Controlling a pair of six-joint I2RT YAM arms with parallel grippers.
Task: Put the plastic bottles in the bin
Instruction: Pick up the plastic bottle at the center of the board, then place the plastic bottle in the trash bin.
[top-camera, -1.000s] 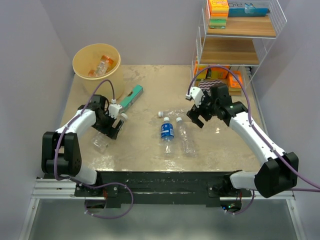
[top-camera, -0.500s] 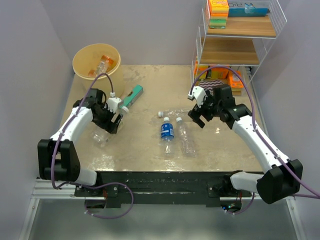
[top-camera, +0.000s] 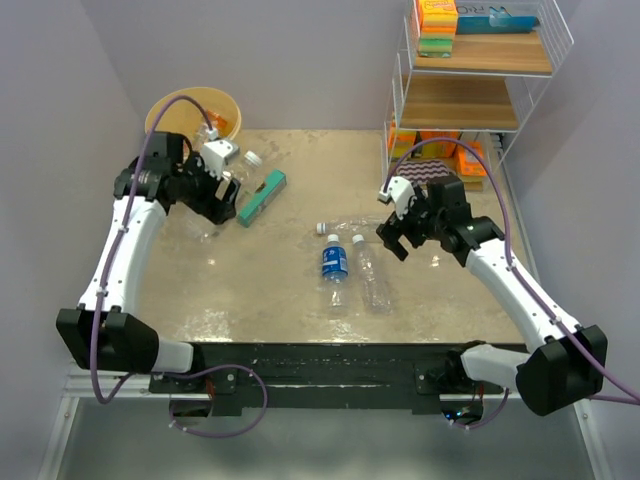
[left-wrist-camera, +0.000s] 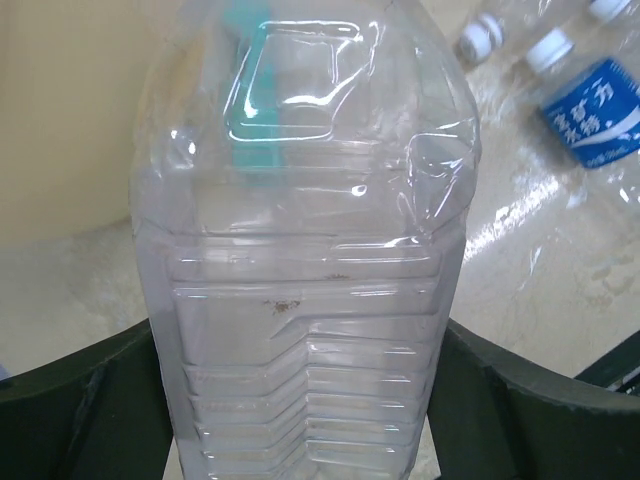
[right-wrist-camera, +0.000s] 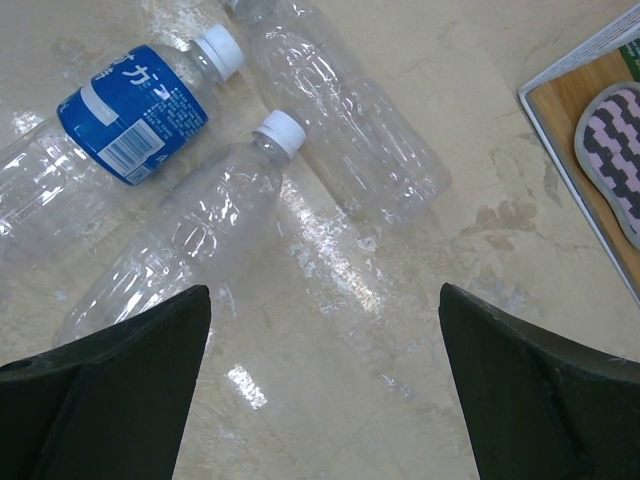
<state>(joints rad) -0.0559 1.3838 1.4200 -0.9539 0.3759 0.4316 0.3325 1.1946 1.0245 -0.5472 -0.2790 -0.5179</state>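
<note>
Left side first: left gripper (top-camera: 226, 186) closed partway and firmly grasping a clear ribbed bottle (left-wrist-camera: 305, 260), with a dark finger (left-wrist-camera: 85, 410) pressed against each flank. Held up off the table (top-camera: 280, 300), just beside the bin (top-camera: 190, 94) at its near right side, white cap pointing away from the wrist. From the wrist camera: transparent and empty, with horizontal ribs down the body. Dented and creased at one shoulder, with a few small brown specks on the wall. Behind it on the left, the pale yellow side of the bin. Through the plastic, a blur of teal from the flat box (top-camera: 262, 196) lying on the table close by.

Right side: right gripper (top-camera: 394, 238) spread wide, grasping nothing, touching nothing, hovering over the middle of the table. Below and ahead of it, three more bottles on their sides:
- a blue-labelled bottle (right-wrist-camera: 130, 115) with a white cap and clear body
- right alongside it, a capped clear bottle (right-wrist-camera: 200, 235), lightly crumpled
- past both, a far clear bottle (right-wrist-camera: 345, 120) lying at an angle, its neck toward the top edge of the wrist view

All three empty-looking, grouped mid-table, well apart from the bin. Off to the right, a white wire rack (top-camera: 470, 90) standing at the far corner.
</note>
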